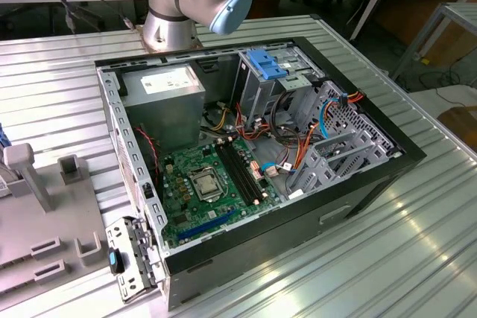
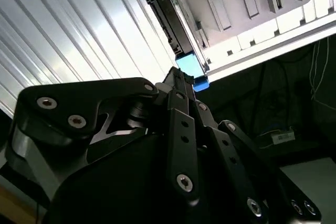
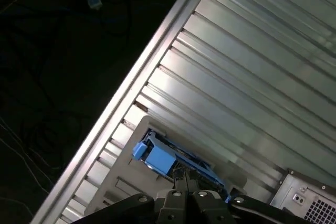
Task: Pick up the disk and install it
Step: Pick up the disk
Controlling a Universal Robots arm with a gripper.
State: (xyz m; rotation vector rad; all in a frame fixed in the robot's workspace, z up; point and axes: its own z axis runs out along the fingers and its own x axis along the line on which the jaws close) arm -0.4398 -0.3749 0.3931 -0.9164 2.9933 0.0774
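Disk [image 3: 160, 160] stood on edge in grey holder [image 3: 118, 171] on ribbed table [image 3: 252, 66], close to the table's edge, in both wrist views. Gripper [image 3: 186, 183] was right at the disk's blue end, touching or nearly so; couldn't tell whether it was clamped or released. Computer case [image 1: 253, 154] lay open mid-frame in the exterior view, drive cage [image 1: 257, 94] at upper middle. Judged early stage: disk not lifted out yet, install entirely left.
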